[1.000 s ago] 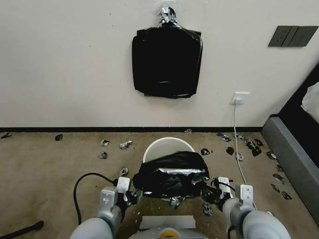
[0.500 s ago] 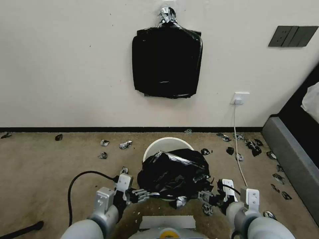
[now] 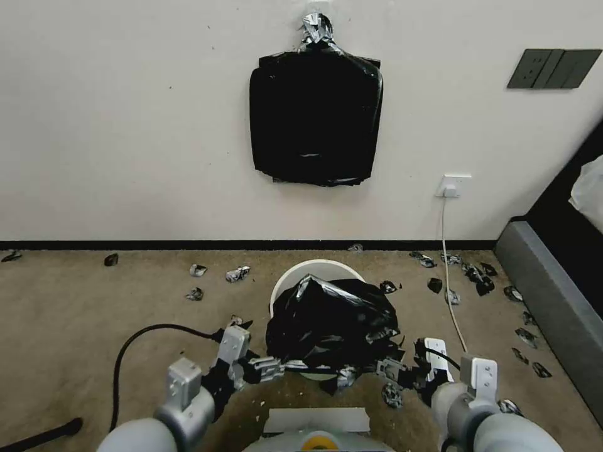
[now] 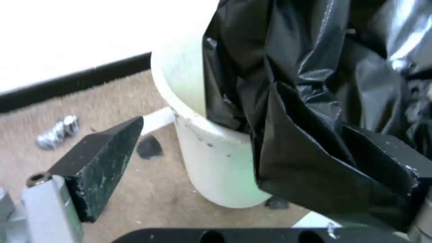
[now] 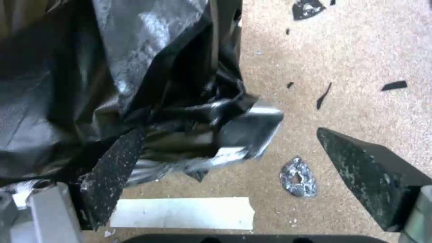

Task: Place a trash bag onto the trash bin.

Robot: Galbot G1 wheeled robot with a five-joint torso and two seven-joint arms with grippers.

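The trash bin [image 3: 312, 271] stands on the carpet close to the wall, cream-white and round. The trash bag [image 3: 331, 325], glossy black and crumpled, is heaped over its near side and hangs down the front; the far rim is bare. My left gripper [image 3: 275, 366] is open just left of the bag's lower edge. In the left wrist view a fold of the trash bag [image 4: 315, 135] lies over one finger [image 4: 391, 158], beside the trash bin [image 4: 202, 162]. My right gripper [image 3: 387, 369] is open at the bag's lower right, with a corner of the trash bag [image 5: 135, 67] between its fingers [image 5: 112, 168].
A thick bundle of black bags [image 3: 315, 119] hangs on the wall. Small black scraps [image 3: 476, 279] litter the carpet. A white cable [image 3: 450, 270] runs down from a wall outlet [image 3: 453, 186]. A grey furniture edge [image 3: 553, 307] is at right. A white strip [image 3: 314, 419] lies on the floor near me.
Both grippers opened and let go of the stretched bag, then rose a little. The bag slumped into a heap over the bin's near side.
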